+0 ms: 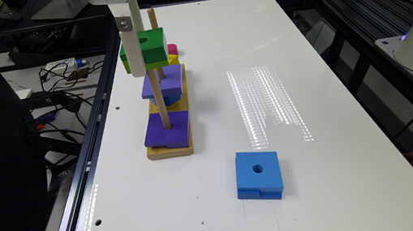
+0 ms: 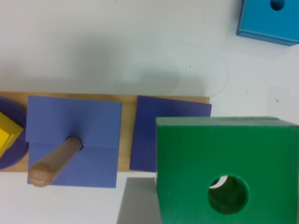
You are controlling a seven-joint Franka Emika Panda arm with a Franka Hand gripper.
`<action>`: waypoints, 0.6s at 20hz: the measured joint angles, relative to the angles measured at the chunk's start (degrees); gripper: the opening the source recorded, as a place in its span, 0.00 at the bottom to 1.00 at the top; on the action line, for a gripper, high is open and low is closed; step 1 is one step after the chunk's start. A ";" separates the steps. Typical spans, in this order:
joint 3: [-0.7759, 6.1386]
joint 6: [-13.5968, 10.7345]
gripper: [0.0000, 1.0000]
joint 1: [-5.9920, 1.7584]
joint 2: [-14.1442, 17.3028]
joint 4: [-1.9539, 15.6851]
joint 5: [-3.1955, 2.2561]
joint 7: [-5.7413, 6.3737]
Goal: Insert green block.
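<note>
My gripper is shut on the green block, a dark-green square with a round hole and a lime layer underneath. It holds the block in the air over the near end of the wooden peg base. The near peg rises from a purple block up to the green block's underside, and its top is hidden. In the wrist view the green block covers part of that purple block. Something tan shows dimly through its hole. One grey finger shows beside the block.
A second purple block sits on the middle peg, over a blue piece. Pink and yellow pieces sit at the base's far end. A blue square block lies on the white table, nearer the front.
</note>
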 joint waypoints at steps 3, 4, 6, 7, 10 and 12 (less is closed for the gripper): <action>0.01 0.00 0.00 0.00 0.00 0.00 0.00 0.00; 0.01 0.00 0.00 0.00 0.00 0.00 0.00 0.00; 0.01 0.00 0.00 0.00 0.00 0.00 0.00 0.00; 0.01 0.00 0.00 0.00 0.00 0.00 0.00 0.00; 0.01 -0.01 0.00 0.00 0.05 -0.03 0.00 0.00; 0.01 0.21 0.00 -0.02 0.51 -0.01 0.00 0.00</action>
